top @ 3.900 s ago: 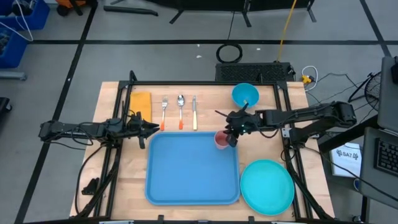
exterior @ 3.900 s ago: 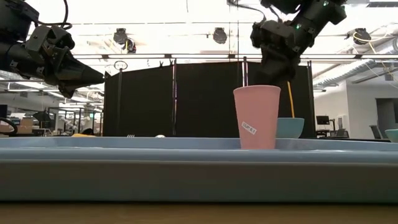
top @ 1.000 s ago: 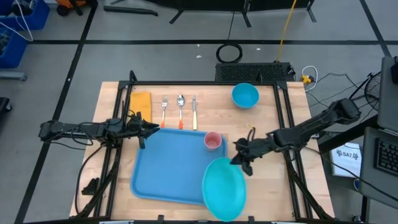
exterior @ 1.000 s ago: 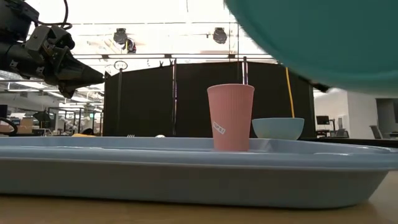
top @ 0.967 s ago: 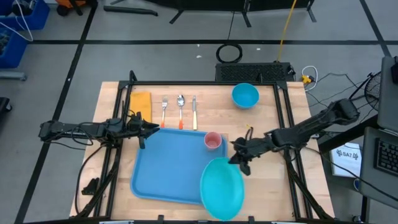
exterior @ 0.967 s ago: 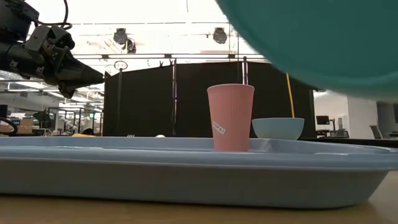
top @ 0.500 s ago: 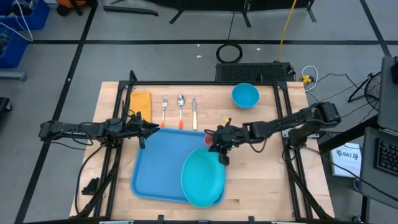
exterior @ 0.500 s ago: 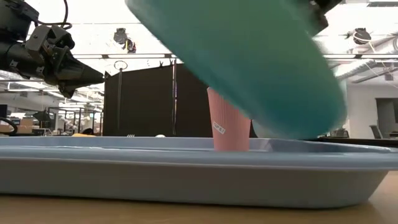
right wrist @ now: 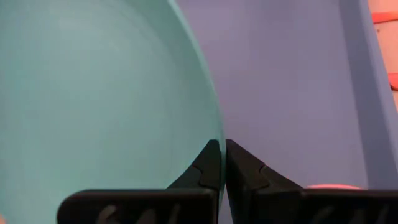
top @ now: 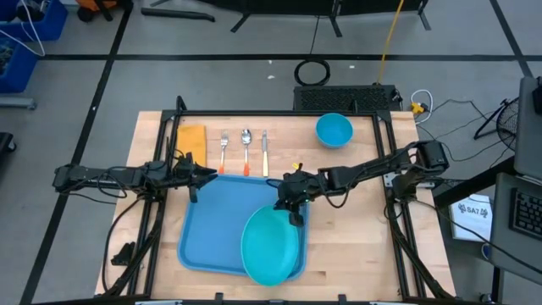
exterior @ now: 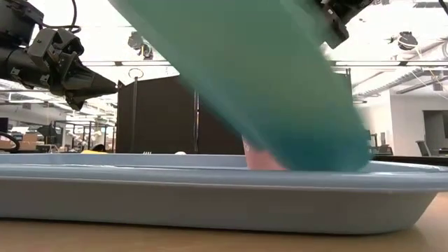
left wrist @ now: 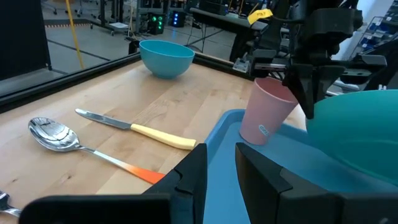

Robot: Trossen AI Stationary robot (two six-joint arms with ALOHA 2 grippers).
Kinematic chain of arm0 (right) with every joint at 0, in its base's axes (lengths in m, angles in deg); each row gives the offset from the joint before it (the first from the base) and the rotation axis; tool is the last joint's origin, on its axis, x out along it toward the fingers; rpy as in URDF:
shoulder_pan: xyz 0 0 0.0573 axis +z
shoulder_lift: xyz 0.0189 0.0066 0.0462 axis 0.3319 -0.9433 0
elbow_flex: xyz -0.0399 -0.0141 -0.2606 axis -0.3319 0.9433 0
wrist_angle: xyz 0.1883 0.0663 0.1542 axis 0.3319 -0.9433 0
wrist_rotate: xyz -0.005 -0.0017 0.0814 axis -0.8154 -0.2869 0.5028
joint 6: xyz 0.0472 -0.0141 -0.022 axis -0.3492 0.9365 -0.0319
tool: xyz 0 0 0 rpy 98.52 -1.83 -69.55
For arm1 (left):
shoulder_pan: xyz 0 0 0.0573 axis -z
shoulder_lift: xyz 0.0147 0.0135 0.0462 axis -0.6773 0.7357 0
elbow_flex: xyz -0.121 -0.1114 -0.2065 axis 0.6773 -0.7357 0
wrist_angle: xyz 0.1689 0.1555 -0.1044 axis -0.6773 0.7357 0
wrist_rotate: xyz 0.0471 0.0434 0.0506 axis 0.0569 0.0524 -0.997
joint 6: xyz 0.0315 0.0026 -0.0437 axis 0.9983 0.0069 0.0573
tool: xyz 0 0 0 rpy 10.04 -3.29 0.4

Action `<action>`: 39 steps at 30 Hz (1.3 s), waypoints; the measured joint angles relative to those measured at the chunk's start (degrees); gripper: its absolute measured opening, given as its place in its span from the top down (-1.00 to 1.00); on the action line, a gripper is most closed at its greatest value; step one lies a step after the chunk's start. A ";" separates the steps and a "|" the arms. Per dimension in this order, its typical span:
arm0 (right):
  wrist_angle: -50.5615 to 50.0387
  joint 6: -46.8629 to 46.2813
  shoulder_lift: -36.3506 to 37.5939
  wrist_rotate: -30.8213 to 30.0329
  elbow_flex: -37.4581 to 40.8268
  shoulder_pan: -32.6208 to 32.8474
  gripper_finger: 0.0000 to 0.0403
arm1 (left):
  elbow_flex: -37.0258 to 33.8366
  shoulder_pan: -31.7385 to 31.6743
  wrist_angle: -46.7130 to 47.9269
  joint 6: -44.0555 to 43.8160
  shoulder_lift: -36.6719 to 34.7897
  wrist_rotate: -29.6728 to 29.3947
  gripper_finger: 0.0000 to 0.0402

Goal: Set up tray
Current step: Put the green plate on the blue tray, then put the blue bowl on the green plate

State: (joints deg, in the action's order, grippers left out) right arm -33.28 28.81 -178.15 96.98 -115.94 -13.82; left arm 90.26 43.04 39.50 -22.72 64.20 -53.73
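Note:
The light-blue tray [top: 212,229] lies flat on the table. Over its near right part hangs a round teal plate [top: 269,247], tilted, with my right gripper [top: 292,213] shut on it. A pink cup [left wrist: 267,115] stands in the tray's far right corner, mostly hidden under my right arm in the high view. My left gripper [top: 203,176] hovers above the tray's far left corner, its fingers [left wrist: 193,168] a narrow gap apart with nothing between them. My right gripper pinches the plate's rim [right wrist: 214,134] between its two fingers, at the plate's far edge. The fingers slant down from the table's far right. The plate [exterior: 266,77] hangs steeply tilted over the tray [exterior: 140,189]. Whether its low edge touches the tray, I cannot tell.
Beyond the tray's far edge lie a fork [top: 223,152], a spoon [top: 246,148] and a knife [top: 264,152], with a yellow napkin [top: 192,140] to their left. A teal bowl [top: 334,130] stands at the far right. Bare wood lies right of the tray.
My right gripper has carried the teal plate toward the table's left edge, from beside the tray's right rim to over the tray's near right part. The plate has come up off the table and tipped steeply. The tray and cup have shifted a little to the left.

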 joint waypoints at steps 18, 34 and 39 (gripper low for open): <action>-0.06 0.56 -0.09 0.08 0.22 0.12 0.88 | 0.00 0.00 0.05 0.02 0.01 0.11 0.56; 5.70 0.62 -0.33 -0.16 0.44 0.17 0.38 | 0.00 0.04 0.13 0.10 0.00 0.13 0.56; 11.14 1.89 -0.27 -0.07 0.55 0.17 0.34 | 0.00 0.02 0.15 0.13 0.01 0.13 0.56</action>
State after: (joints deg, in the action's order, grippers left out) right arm -22.14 30.71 -178.42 96.90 -115.40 -13.65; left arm 90.26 43.06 39.65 -22.59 64.21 -53.60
